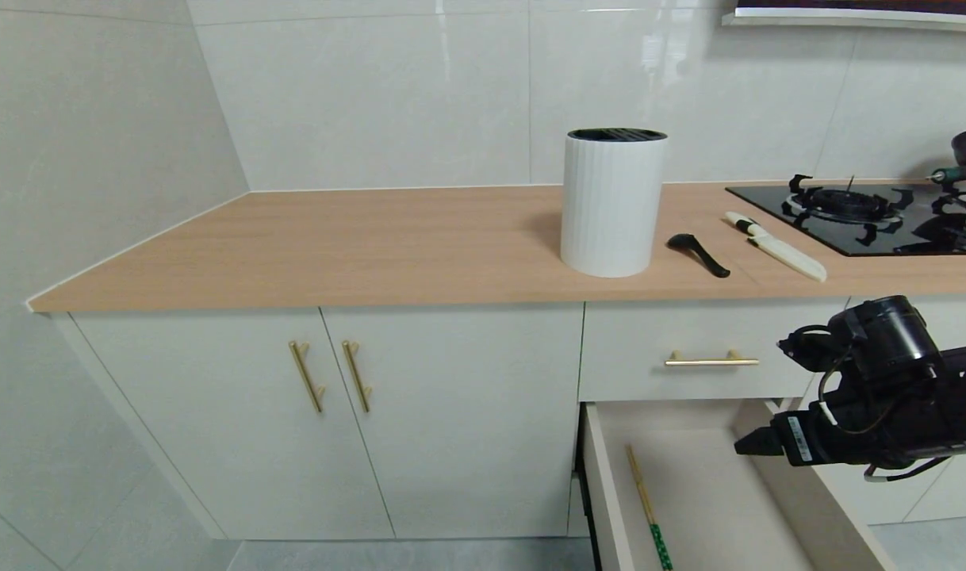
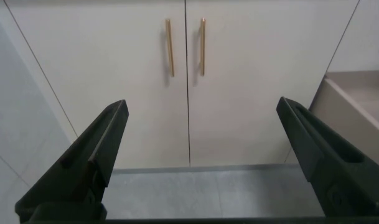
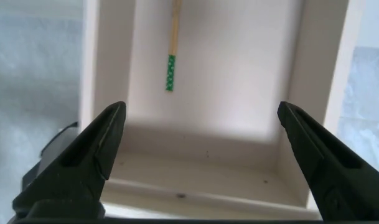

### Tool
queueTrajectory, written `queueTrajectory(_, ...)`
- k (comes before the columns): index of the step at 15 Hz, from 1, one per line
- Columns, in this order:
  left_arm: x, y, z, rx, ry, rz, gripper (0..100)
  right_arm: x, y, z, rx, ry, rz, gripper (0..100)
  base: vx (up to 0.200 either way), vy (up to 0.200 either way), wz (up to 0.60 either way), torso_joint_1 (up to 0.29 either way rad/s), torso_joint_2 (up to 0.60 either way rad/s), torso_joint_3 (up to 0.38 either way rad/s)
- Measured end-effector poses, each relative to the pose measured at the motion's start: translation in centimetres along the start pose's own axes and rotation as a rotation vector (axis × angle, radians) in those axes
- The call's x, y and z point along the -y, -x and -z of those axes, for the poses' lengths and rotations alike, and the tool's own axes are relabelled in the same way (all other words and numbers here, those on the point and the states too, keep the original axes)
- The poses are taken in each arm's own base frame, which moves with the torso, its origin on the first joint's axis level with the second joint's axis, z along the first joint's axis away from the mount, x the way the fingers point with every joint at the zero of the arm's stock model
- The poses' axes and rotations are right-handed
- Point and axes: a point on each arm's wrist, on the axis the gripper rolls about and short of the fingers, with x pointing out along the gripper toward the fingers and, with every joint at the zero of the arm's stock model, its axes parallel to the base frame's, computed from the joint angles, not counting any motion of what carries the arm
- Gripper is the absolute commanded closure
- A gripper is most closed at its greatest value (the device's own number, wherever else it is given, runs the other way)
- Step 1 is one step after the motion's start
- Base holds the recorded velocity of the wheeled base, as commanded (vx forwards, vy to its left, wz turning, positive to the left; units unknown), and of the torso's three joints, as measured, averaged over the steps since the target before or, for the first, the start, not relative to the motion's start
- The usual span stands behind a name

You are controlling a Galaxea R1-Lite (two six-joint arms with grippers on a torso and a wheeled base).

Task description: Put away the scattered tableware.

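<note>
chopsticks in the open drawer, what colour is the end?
Chopsticks end: green with pale dots; best in right wrist view.

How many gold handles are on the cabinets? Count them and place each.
3: left door handle, right door handle, upper drawer handle. The open drawer may hide another.

Glossy white tiled wall (image 1: 372,87), wooden countertop (image 1: 332,246), cream cabinet doors (image 1: 467,428) — brass handles (image 1: 306,377), grey floor (image 1: 412,555)
</note>
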Motion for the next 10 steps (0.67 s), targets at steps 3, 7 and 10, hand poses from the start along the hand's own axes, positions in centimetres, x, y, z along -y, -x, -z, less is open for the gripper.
queueTrajectory(3,0.00,0.00,0.00,0.000,0.000,0.000,0,0.04,-0.20,0.28,-0.013,0.020,0.001,0,0.000,0.000,0.00,0.165,-0.49,-0.307)
queueTrajectory(7,0.00,0.00,0.00,0.000,0.000,0.000,0,0.05,-0.36,0.37,-0.020,0.021,0.001,0,0.000,0.000,0.00,0.178,-0.49,-0.303)
queueTrajectory(10,0.00,0.00,0.00,0.000,0.000,-0.001,0,0.07,-0.37,0.51,-0.024,0.040,0.002,0,0.000,0.000,0.00,0.077,-0.17,-0.106)
